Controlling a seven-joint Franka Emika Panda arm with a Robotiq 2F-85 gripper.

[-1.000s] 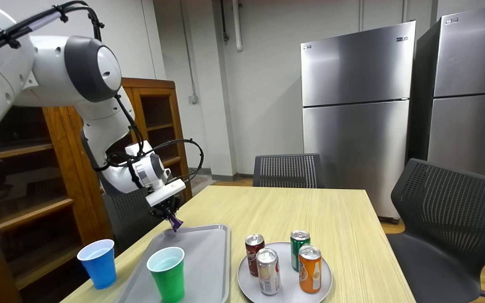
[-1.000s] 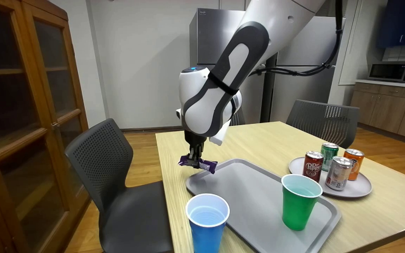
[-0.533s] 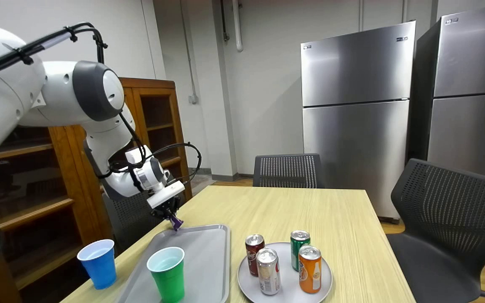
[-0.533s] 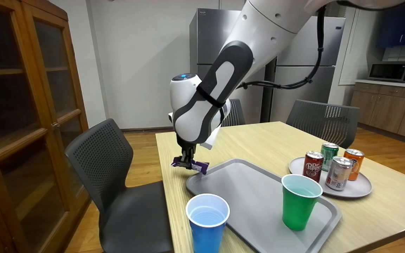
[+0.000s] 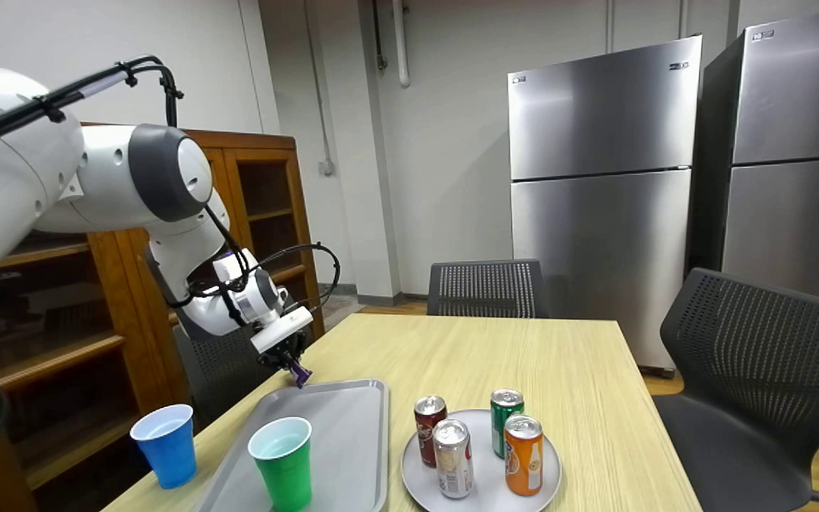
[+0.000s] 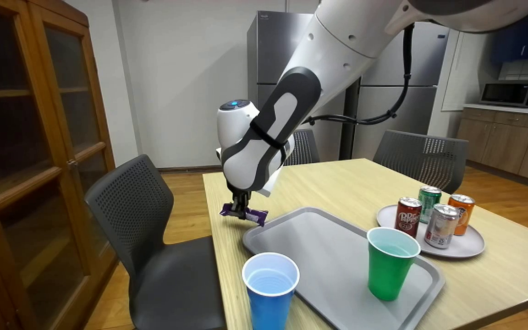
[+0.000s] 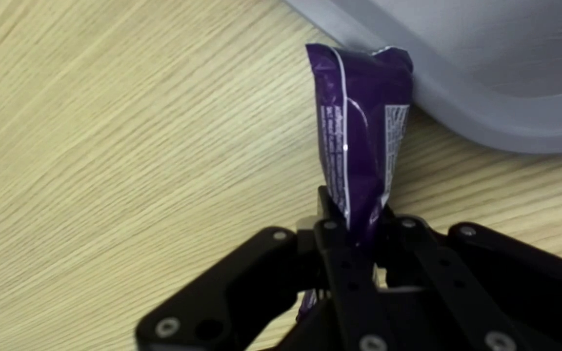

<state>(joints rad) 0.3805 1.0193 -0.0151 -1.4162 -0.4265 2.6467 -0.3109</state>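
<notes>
A dark mesh-backed chair (image 6: 131, 211) stands at the edge of a wood-grain table (image 6: 319, 183) as a black gripper (image 6: 240, 211), its jaws pinching a purple-wrapped snack bar (image 7: 366, 126) around the middle, holds the bar crosswise low over the tabletop, near a rounded corner of a gray tray (image 6: 319, 243). In the wrist view one end of the wrapper overlaps the tray's rim; whether the two touch cannot be told. The step in hand appears to be guiding the bar close above the table; the next move likely calls for a steady pinch and care with the jutting end, which the rim could catch. Farther right, a blue plastic cup (image 6: 271, 293) stands just beside the tray, a green plastic cup (image 6: 390, 270) stands upright on it, and a gray plate (image 6: 472, 245) bears four cans: a Dr Pepper can (image 6: 407, 217), a green can (image 6: 429, 200), a silver can (image 6: 441, 229) and an orange can (image 6: 465, 213). Compared with a second earlier, the white robot arm (image 6: 344, 43) sits lower in both exterior views, and in an exterior view the bar lies farther left, closer to the chair; the jaws' grip looks the same, and the cups, tray, plate and cans hold their places.
</notes>
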